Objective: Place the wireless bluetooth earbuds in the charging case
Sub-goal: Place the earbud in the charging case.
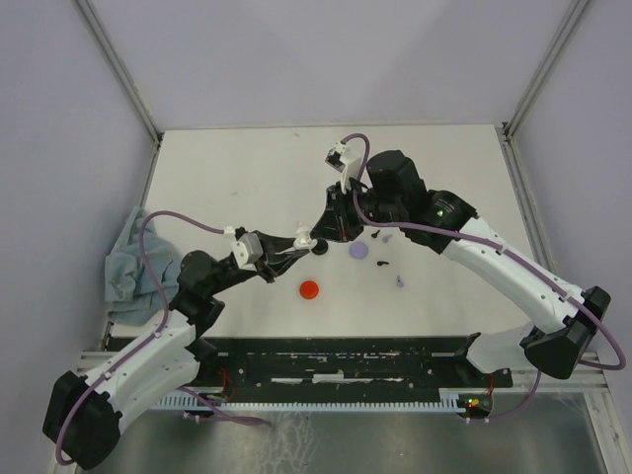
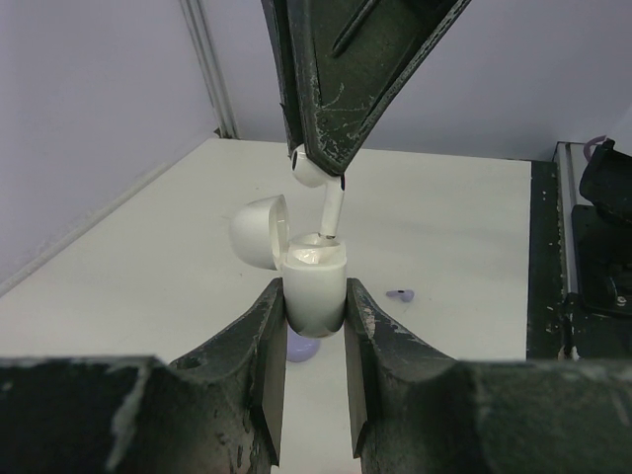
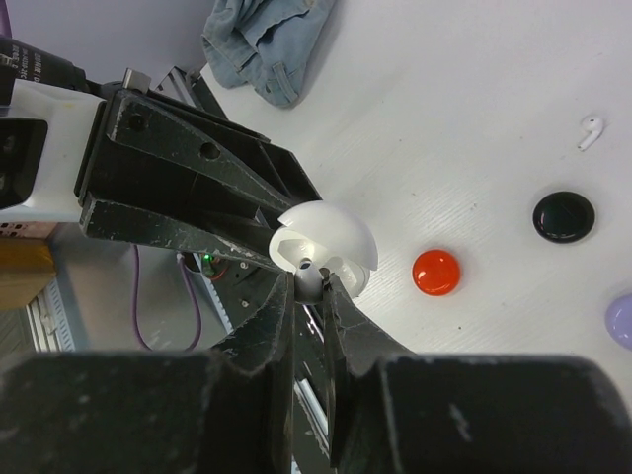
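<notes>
My left gripper (image 2: 314,296) is shut on a white charging case (image 2: 316,281), held upright above the table with its lid (image 2: 259,229) swung open to the left. From above, my right gripper (image 3: 309,283) is shut on a white earbud (image 2: 318,173). The bud's stem points down, with its tip at the case's opening. In the top view the two grippers (image 1: 299,243) (image 1: 316,237) meet at mid-table. A second white earbud (image 3: 591,131) lies on the table. A lavender earbud (image 2: 399,294) lies beyond the case.
Round disc cases lie on the table: red (image 1: 310,289), black (image 3: 564,216) and lavender (image 1: 359,251). Small dark and lavender buds (image 1: 399,282) are scattered right of them. A blue-grey cloth (image 1: 123,262) is bunched at the left edge. A black rail (image 1: 346,360) runs along the near edge.
</notes>
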`<state>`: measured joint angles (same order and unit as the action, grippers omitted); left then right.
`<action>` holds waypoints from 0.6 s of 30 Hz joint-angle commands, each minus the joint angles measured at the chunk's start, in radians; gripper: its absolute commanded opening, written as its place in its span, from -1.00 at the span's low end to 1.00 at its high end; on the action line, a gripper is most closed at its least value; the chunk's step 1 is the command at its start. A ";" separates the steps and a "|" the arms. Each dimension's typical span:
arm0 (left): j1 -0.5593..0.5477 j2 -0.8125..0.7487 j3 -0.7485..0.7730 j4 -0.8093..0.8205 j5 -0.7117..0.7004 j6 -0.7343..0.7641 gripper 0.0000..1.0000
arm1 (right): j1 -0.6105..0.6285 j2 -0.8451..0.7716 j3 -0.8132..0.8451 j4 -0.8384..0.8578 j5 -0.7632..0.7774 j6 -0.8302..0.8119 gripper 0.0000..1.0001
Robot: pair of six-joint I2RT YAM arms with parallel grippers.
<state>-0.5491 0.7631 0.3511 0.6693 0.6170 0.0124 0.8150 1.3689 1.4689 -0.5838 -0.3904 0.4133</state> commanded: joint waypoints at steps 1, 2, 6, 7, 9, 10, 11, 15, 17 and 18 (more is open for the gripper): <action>0.000 0.011 0.036 0.074 0.021 -0.048 -0.95 | 0.000 -0.016 0.005 0.050 -0.027 -0.022 -0.87; 0.001 0.012 0.036 0.075 0.022 -0.050 -0.95 | 0.000 -0.016 0.003 0.051 -0.031 -0.023 -0.87; 0.002 0.013 0.040 0.076 0.024 -0.052 -0.95 | 0.001 -0.016 0.003 0.050 -0.041 -0.032 -0.87; 0.002 0.012 0.040 0.076 0.024 -0.053 -0.95 | 0.001 -0.013 0.004 0.048 -0.039 -0.035 -0.87; 0.001 0.011 0.042 0.075 0.024 -0.055 -0.95 | 0.002 -0.011 0.005 0.039 -0.038 -0.041 -0.87; 0.001 0.009 0.042 0.076 0.024 -0.055 -0.95 | 0.003 -0.009 0.004 0.036 -0.036 -0.045 -0.87; 0.001 0.009 0.043 0.076 0.024 -0.057 -0.95 | 0.004 -0.009 0.005 0.032 -0.035 -0.047 -0.87; 0.001 0.004 0.047 0.075 0.023 -0.063 -0.95 | 0.009 -0.003 0.008 0.016 -0.030 -0.064 -0.87; 0.001 0.006 0.051 0.076 0.023 -0.067 -0.95 | 0.013 -0.001 0.010 0.011 -0.029 -0.071 -0.87; 0.001 0.007 0.051 0.075 0.023 -0.069 -0.95 | 0.015 -0.001 0.011 0.008 -0.026 -0.074 -0.87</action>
<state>-0.5491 0.7780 0.3515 0.6884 0.6308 -0.0002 0.8192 1.3701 1.4685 -0.5877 -0.4141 0.3717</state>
